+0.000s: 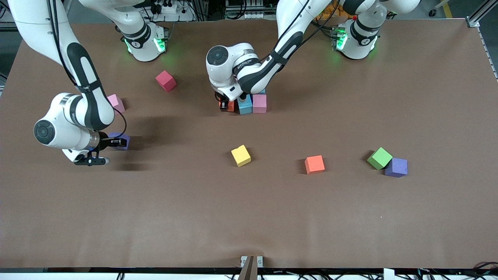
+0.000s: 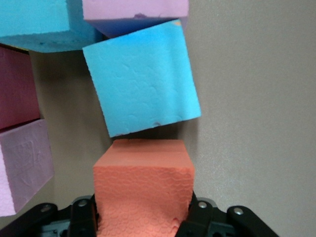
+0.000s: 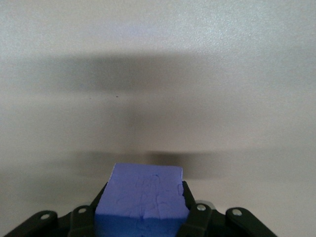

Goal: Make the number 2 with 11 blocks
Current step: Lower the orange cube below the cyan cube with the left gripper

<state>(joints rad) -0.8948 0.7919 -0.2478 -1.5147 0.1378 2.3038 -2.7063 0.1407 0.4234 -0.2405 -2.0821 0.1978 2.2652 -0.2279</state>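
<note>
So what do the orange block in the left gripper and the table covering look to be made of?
The orange block, held in the left gripper, looks like soft matte foam: pebbled, porous faces, no shine, sides pinched slightly at the fingers. The table covering looks like a brown matte sheet, perhaps paper or felt; it is flat, glare-free and seamless.

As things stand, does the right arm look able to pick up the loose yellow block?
Probably not yet. The right gripper is shut on a purple block, so it has no free grip. The yellow block itself lies alone on bare table, with nothing crowding it.
</note>
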